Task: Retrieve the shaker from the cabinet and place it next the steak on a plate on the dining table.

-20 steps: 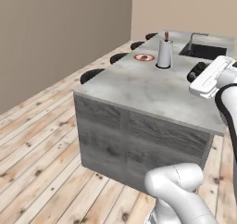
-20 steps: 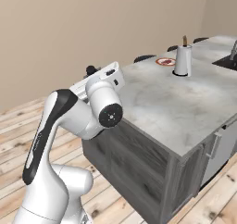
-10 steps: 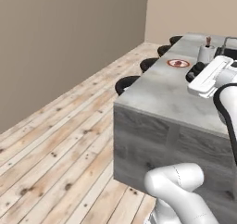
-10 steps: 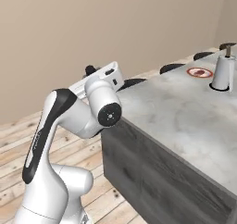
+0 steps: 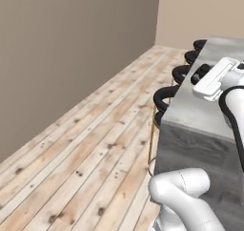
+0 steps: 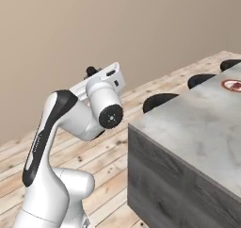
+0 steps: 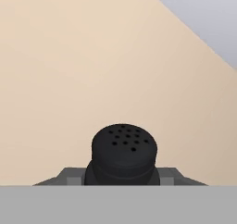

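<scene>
**My arm folded beside the table corner**

My white arm stands at the left, elbow bent, with my hand raised near the beige wall. To my right is the corner of the dining table, grey stone top over wood-grain side. Black stools stand along its far edge. At the right border lies the plate with orange-red rim, something reddish-brown on it.
</scene>
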Available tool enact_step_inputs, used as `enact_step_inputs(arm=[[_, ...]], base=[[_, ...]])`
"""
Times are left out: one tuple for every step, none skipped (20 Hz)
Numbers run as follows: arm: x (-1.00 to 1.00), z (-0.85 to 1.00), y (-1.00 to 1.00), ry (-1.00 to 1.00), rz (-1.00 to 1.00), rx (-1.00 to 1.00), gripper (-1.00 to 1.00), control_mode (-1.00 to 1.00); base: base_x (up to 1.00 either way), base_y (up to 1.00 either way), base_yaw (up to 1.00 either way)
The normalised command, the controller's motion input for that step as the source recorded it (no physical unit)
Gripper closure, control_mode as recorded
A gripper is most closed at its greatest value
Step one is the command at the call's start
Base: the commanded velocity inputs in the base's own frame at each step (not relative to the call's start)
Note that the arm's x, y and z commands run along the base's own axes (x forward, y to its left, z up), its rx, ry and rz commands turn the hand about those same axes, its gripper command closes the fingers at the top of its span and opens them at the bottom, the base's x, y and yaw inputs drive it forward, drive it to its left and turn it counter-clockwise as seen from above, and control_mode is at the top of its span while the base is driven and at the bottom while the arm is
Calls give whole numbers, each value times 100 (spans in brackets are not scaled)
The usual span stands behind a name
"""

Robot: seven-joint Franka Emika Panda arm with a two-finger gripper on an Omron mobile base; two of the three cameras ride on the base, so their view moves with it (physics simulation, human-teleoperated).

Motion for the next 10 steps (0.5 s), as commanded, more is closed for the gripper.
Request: enact_step_inputs(arm=[[0,0,0,0,0,0,100,100],[0,0,0,0,0,0,100,100],[0,0,0,0,0,0,100,100],[0,0,0,0,0,0,100,100],[0,0,0,0,0,0,100,100],[0,0,0,0,0,0,100,100],[0,0,0,0,0,0,100,100],[0,0,0,0,0,0,100,100],[0,0,0,0,0,0,100,100],[0,0,0,0,0,0,100,100]], base=[[100,100,-7],[100,100,-7],[100,100,-7],[100,100,-9],[100,100,-11],[100,100,-13],[100,100,-16],[100,100,-21],[100,100,-29],[100,100,-37]])
